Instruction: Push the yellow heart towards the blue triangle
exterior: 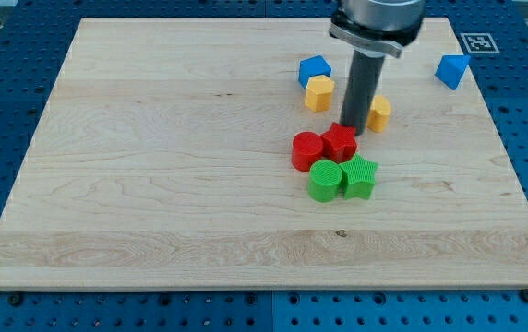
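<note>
The yellow heart (380, 113) lies right of centre in the upper half of the board, partly hidden by my rod. My tip (354, 130) stands at the heart's left side, right by the top edge of the red star (340, 142). Whether the tip touches the heart I cannot tell. The blue triangle (451, 70) lies up and to the right of the heart, near the board's top right corner, well apart from it.
A blue block (314, 69) and a yellow hexagon-like block (318, 93) lie left of the rod. A red cylinder (307, 150), a green cylinder (324, 180) and a green star (360, 177) cluster below the tip. A printed marker (475, 41) sits at the top right corner.
</note>
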Controlling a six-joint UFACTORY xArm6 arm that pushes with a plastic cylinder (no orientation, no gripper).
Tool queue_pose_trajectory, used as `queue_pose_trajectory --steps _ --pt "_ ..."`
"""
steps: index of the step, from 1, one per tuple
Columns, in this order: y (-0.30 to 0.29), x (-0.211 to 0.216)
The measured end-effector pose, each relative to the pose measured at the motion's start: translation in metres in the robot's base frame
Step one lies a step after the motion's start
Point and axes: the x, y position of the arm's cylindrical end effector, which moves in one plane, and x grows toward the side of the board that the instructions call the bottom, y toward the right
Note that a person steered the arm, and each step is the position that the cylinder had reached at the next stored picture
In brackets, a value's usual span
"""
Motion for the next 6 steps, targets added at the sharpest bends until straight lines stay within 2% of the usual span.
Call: queue_pose_trajectory --steps 2,4,5,6 --pt "0.047 0.007" --pt "0.053 0.007" --pt "0.029 0.008" --pt "-0.003 -0.014"
